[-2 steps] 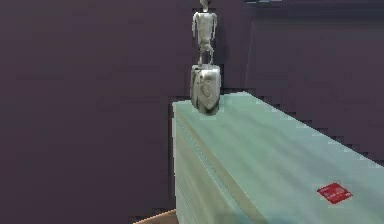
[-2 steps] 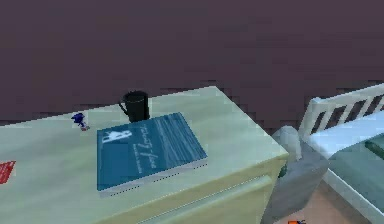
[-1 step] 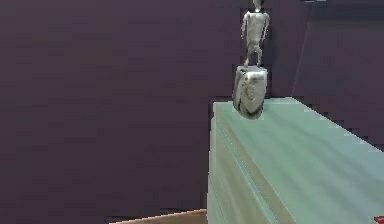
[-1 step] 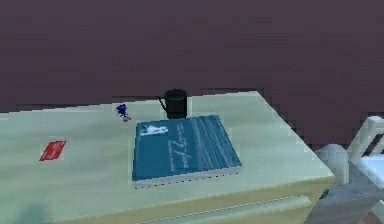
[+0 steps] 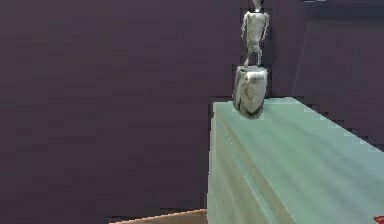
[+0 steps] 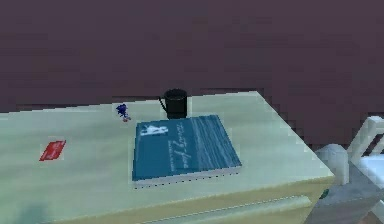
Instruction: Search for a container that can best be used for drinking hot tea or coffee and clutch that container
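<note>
A small black mug (image 6: 175,103) stands upright near the far edge of a pale green dresser top (image 6: 70,175) in the arm side view, a little left of the middle. Its handle points to the left. Right in front of it lies a large teal book (image 6: 184,150).
A small blue figurine (image 6: 123,111) stands left of the mug, and a red card (image 6: 53,151) lies further left. A white chair (image 6: 365,150) sits at the arm side view's right. In the forward view a silver statue (image 5: 252,62) stands on a green cabinet (image 5: 290,160) against a dark wall.
</note>
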